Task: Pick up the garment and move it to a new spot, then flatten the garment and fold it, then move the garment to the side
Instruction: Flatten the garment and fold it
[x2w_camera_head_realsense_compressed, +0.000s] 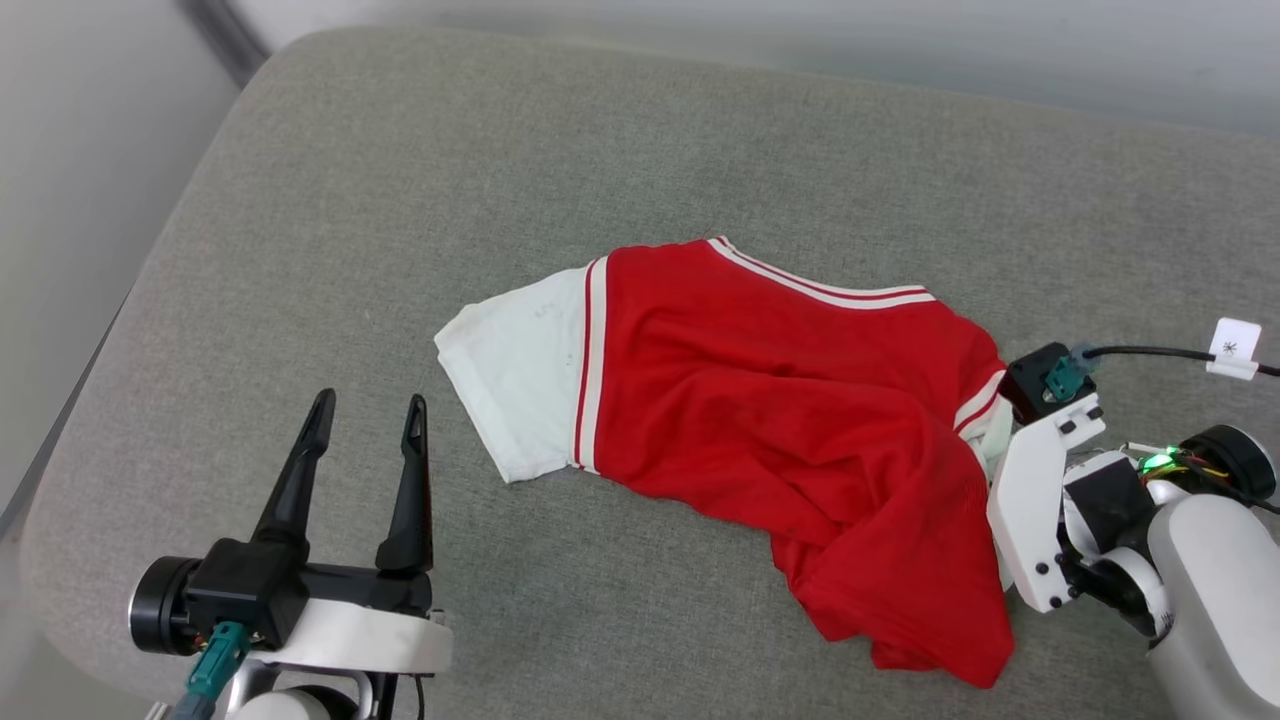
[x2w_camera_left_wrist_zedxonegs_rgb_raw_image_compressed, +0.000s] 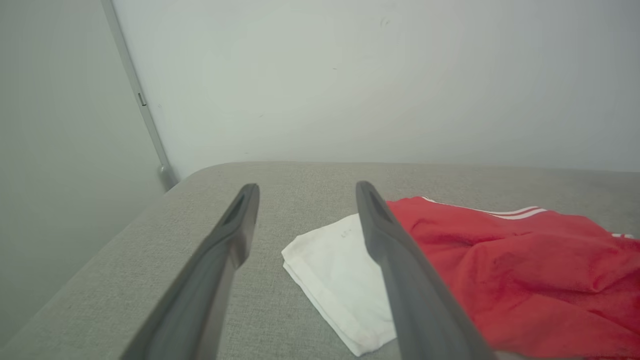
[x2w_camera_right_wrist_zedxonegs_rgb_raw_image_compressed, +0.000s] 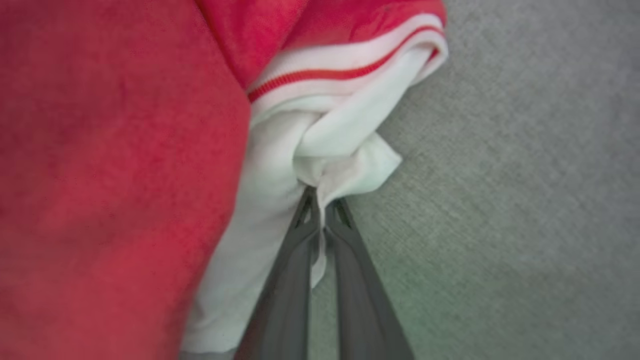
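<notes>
The right gripper (x2w_camera_right_wrist_zedxonegs_rgb_raw_image_compressed: 322, 200) is clamped on a bunched fold of the white sleeve (x2w_camera_right_wrist_zedxonegs_rgb_raw_image_compressed: 345, 150), at the right of the head view. The shirt (x2w_camera_head_realsense_compressed: 780, 400) lies rumpled across the middle and right of the grey cushion (x2w_camera_head_realsense_compressed: 400, 150). The left gripper (x2w_camera_head_realsense_compressed: 370, 405), fingers spread and empty, hovers at lower left near the other sleeve (x2w_camera_head_realsense_compressed: 515, 380). This looks like the grasp for spreading out this sleeve; next the left should probably take that free sleeve. Bare cushion lies upper left, its rounded edge near the wall (x2w_camera_left_wrist_zedxonegs_rgb_raw_image_compressed: 350, 75).

Grey fabric cushion (x2w_camera_head_realsense_compressed: 400, 200), rounded at the corners; on it a rumpled red-and-white garment (x2w_camera_head_realsense_compressed: 780, 400), near the middle
</notes>
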